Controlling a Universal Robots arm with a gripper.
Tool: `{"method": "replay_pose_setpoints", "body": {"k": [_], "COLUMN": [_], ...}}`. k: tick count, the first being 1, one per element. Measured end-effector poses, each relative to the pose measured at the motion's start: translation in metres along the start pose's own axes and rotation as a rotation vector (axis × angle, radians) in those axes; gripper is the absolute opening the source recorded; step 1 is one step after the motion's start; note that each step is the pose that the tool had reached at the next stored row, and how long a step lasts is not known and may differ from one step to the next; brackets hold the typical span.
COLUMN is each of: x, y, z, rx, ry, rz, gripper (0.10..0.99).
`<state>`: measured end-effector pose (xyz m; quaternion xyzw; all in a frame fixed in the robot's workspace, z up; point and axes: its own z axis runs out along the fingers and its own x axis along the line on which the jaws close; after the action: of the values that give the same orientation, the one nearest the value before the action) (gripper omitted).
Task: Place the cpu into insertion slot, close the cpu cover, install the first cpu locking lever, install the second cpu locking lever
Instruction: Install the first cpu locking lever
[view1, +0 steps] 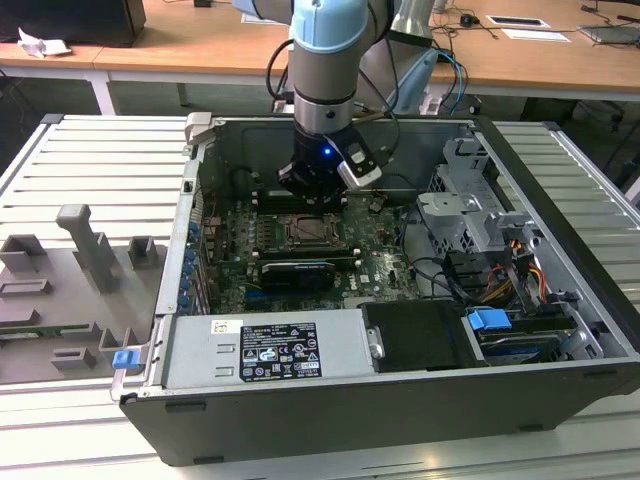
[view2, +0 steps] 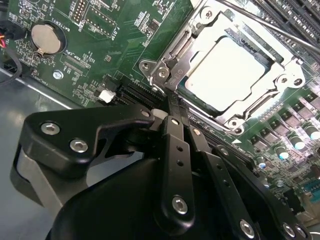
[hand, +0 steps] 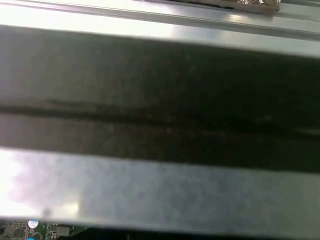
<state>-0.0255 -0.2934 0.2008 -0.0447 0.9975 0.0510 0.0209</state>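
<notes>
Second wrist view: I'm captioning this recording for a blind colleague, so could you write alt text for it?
A pale silver cpu sits in its socket on a green circuit board, framed by the silvery cpu cover lying flat around it. The black gripper reaches in close to the socket's corner, its fingers drawn together. A round coin battery sits on the board farther off.

Arm: one, pale blue and grey, descending near-vertically in the exterior view, wrist pointing straight down. Wrist section: black, with a small blue light lit on its side. Gripper: black, bolted linkage fingers drawn together to a narrow tip in the second wrist view, nothing visible between them.
</notes>
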Motion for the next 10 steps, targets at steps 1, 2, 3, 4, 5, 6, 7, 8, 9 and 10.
{"method": "replay_pose_setpoints", "body": {"k": [1, 2, 3, 4, 5, 6, 7, 8, 9, 10], "x": [0.0, 0.0, 0.0, -0.0001, -0.0003, -0.0003, -0.0004, -0.0005, -0.0006, -0.0007], "y": [0.0, -0.0001, 0.0, 0.0001, 0.0003, 0.0004, 0.0006, 0.0008, 0.001, 0.0013], "z": [0.0, 0.0, -0.0001, -0.0007, -0.0022, -0.0037, -0.0056, -0.0076, -0.0102, -0.0129], "rx": [0.0, 0.0, 0.0, -0.001, -0.001, -0.001, -0.001, -0.001, -0.001, -0.001], "ry": [0.0001, 0.0001, 0.0, -0.0002, -0.0006, -0.0003, -0.0002, -0.0002, -0.0001, -0.0002], "rz": [0.0, 0.0, 0.0, 0.0, 0.0, 0.0, 0.0, 0.0, 0.0, 0.0], "gripper": [0.106, 0.106, 0.106, 0.106, 0.106, 0.106, 0.106, 0.106, 0.106, 0.106]}}
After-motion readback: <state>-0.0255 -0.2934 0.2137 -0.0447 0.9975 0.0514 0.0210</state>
